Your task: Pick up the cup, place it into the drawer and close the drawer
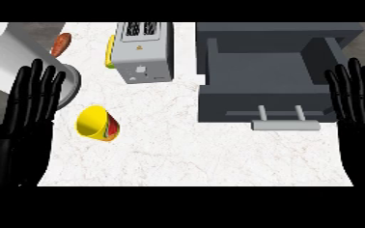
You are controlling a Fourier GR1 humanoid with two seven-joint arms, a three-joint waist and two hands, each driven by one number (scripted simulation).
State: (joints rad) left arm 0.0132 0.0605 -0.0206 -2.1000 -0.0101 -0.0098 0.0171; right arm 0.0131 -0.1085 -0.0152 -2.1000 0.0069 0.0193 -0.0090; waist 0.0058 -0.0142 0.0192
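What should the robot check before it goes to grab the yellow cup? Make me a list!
1. Cup within sight and uncovered: ok. It stands upright on the counter, mouth up.
2. Left hand free to grasp: ok. Fingers straight, holding nothing, at the view's left edge.
3. Right hand free: ok. Open, at the right edge.
4. Drawer open: ok. It is pulled out, handle towards the robot.
5. Room inside the drawer: ok. Nothing shows in it.
6. Path from cup to drawer: ok. The toaster stands farther back, off the straight line.
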